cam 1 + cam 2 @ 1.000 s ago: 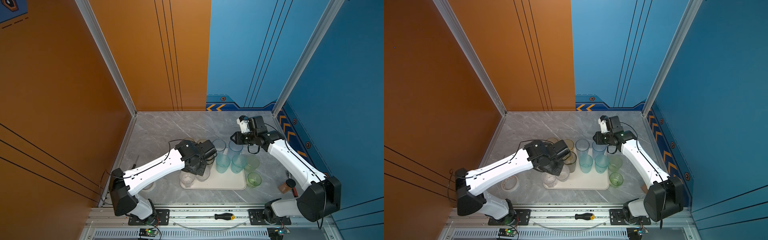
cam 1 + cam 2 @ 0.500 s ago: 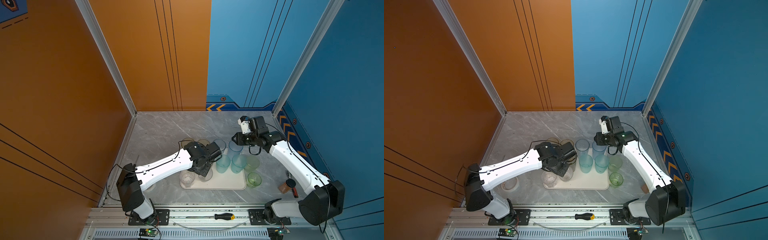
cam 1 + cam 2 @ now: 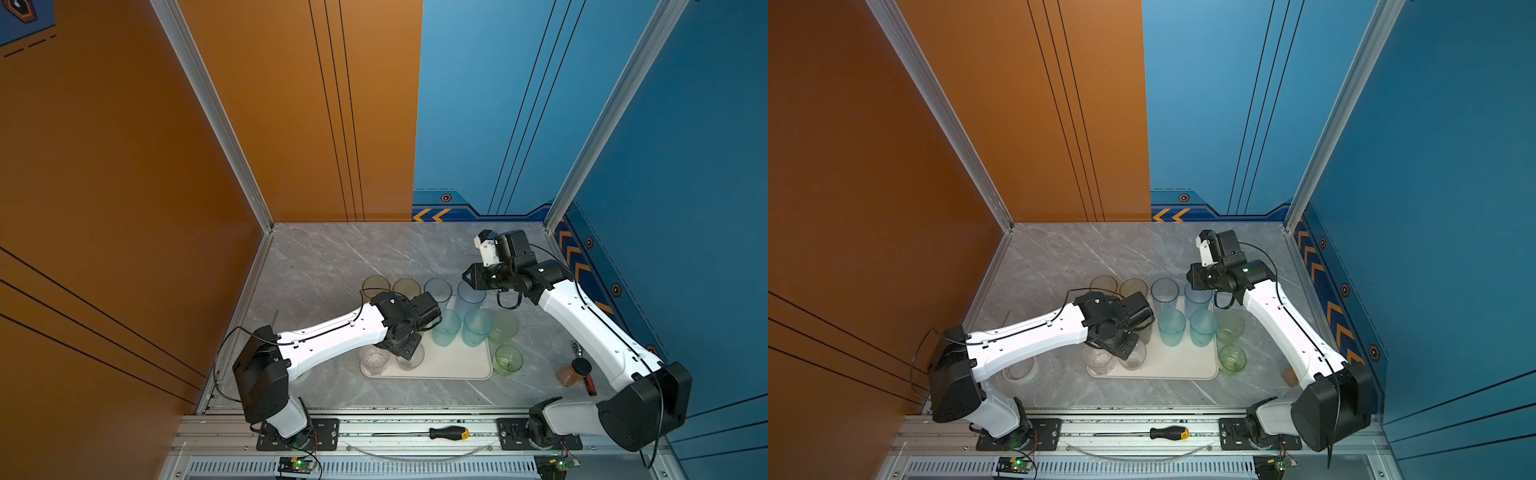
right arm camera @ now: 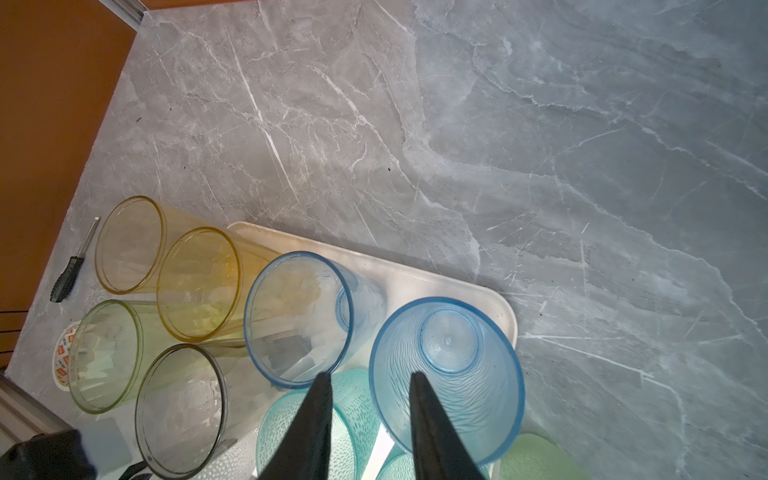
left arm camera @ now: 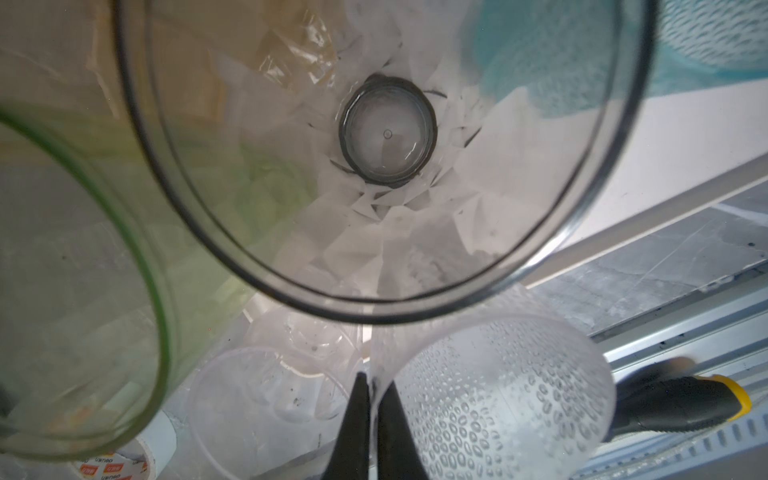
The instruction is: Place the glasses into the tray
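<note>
Left arm edged right; left hand clamped on dimpled glass, right hand apart astride blue glass. Risk: toppling crowded smoky glass.

A robotics test cell in a lab is shown. A grey marbled tabletop is boxed in by an orange wall panel and a blue wall panel, framed by aluminium posts. Well in front of the right pincer, a slotted aluminium rail is seen, with the left arm and right arm bolted on and a screwdriver laid there.
</note>
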